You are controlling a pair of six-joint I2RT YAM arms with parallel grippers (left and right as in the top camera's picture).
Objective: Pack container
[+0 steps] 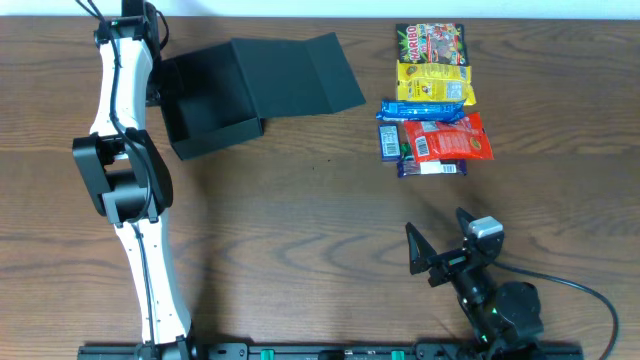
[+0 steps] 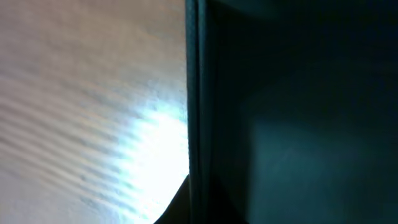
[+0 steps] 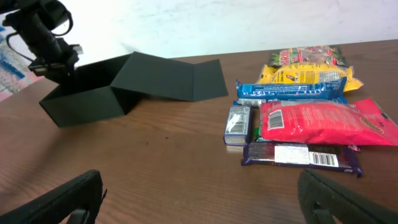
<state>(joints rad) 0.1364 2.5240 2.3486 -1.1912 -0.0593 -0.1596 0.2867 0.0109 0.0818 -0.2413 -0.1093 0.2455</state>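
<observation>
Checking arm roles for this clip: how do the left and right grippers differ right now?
The left gripper is shut, apparently on the container wall. The right gripper is open and empty. The left one is at the container's far-left corner, while the right one sits back near the front edge, short of the snacks. Neither touches the snacks.

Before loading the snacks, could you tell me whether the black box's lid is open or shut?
Open: the container has its flap lid folded back, and the overhead view looks straight into its interior.
</observation>
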